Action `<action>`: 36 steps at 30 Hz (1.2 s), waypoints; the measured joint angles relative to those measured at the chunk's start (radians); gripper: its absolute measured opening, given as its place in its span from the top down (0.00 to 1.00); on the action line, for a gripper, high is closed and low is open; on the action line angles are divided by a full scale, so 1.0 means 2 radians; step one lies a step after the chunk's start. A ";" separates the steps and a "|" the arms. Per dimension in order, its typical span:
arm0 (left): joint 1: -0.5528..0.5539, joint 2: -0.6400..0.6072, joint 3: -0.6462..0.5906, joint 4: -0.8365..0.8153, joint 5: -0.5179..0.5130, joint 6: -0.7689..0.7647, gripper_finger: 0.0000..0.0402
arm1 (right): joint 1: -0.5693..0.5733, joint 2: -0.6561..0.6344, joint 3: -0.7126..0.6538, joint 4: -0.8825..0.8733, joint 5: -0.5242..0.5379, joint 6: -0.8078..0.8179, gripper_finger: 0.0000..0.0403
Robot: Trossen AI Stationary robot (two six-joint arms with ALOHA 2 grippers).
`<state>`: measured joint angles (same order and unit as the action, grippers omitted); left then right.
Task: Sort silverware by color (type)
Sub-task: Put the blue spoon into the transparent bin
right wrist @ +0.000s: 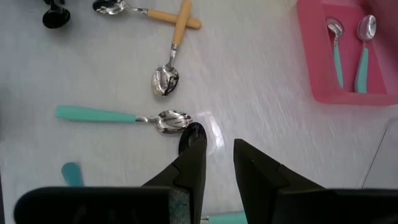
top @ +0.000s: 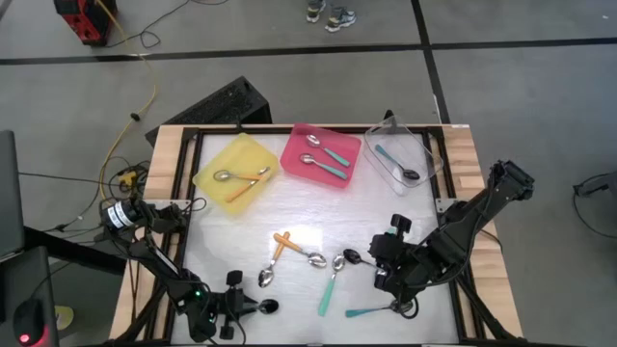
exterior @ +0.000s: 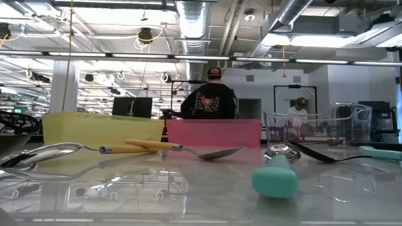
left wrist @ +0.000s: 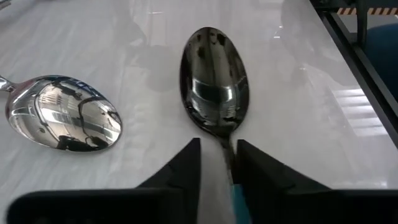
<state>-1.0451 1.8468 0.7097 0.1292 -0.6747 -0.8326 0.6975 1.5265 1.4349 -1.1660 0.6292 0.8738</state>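
Left wrist view: left hand (left wrist: 217, 165) low over the table, fingers closing on black-bowled spoon (left wrist: 214, 81).

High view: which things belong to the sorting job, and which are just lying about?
Job: orange-handled spoons, teal-handled spoons, black-bowled spoons, sorted spoons in the yellow tray, pink tray and clear tray.
Lying about: yellow cable, red object, black object beyond the table.
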 joint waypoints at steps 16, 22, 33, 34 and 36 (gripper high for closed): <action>-0.001 -0.012 -0.002 0.007 0.002 0.015 0.99 | 0.000 0.000 0.000 0.024 0.001 -0.016 0.73; -0.002 -0.042 -0.003 -0.022 0.015 0.030 1.00 | 0.000 0.000 0.000 0.030 0.001 -0.022 0.73; -0.002 -0.121 -0.003 -0.109 -0.038 0.028 1.00 | 0.000 0.000 0.000 0.047 0.037 -0.024 0.73; -0.002 -0.132 -0.003 -0.117 -0.046 0.034 1.00 | 0.000 0.000 0.000 0.053 0.046 -0.027 0.73; -0.002 -0.156 -0.003 -0.134 -0.067 0.047 1.00 | 0.000 0.000 0.000 0.066 0.066 -0.030 0.73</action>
<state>-1.0485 1.5350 0.7040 -0.1382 -0.8088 -0.7390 0.6975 1.5265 1.4349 -1.0335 0.7609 0.8136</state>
